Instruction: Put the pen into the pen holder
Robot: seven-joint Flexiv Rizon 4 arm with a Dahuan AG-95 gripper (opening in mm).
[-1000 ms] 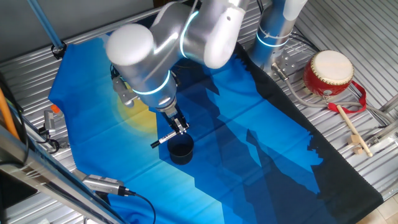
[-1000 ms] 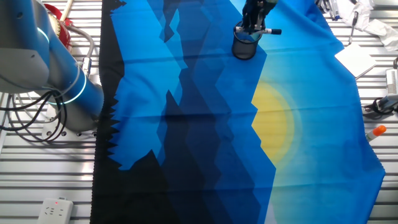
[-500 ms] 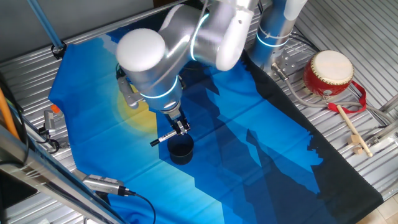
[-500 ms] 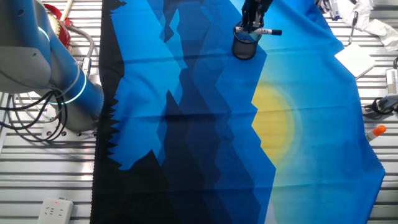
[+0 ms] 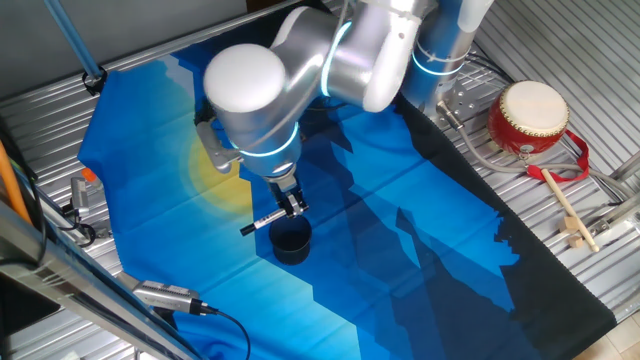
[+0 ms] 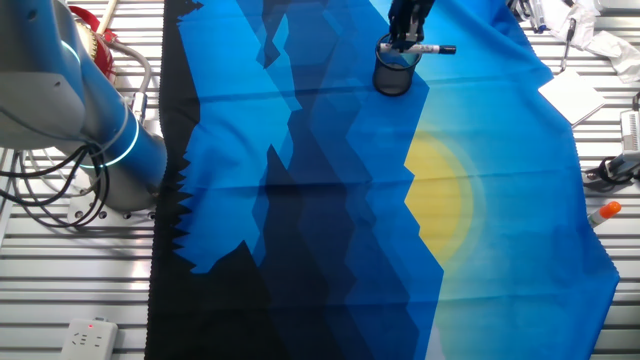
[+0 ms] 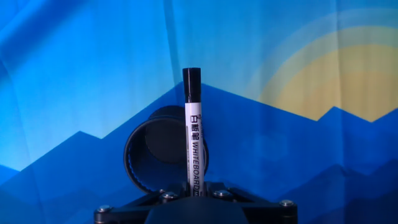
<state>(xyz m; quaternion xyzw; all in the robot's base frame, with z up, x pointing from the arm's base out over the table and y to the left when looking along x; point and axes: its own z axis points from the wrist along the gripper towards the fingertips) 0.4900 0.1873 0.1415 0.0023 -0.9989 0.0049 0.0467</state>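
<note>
The pen [image 5: 264, 221] is a white whiteboard marker with a black cap. My gripper [image 5: 291, 205] is shut on its white end and holds it level, just above the pen holder [image 5: 291, 240], a dark round cup on the blue cloth. In the other fixed view the pen [image 6: 432, 48] sticks out to the right of the gripper [image 6: 404, 42], over the holder [image 6: 393, 76]. In the hand view the pen [image 7: 193, 130] points away from me, lying across the right side of the holder's opening [image 7: 152, 157]. The fingertips are hidden there.
A red-and-cream drum [image 5: 530, 117] and a wooden drumstick [image 5: 566, 208] lie on the metal table at the right. A cable plug [image 5: 165, 295] lies at the cloth's front left edge. An orange-tipped marker [image 6: 603, 212] lies off the cloth.
The arm's upper joints have swung a little to the right. The gripper and the pen have shifted only slightly over the holder.
</note>
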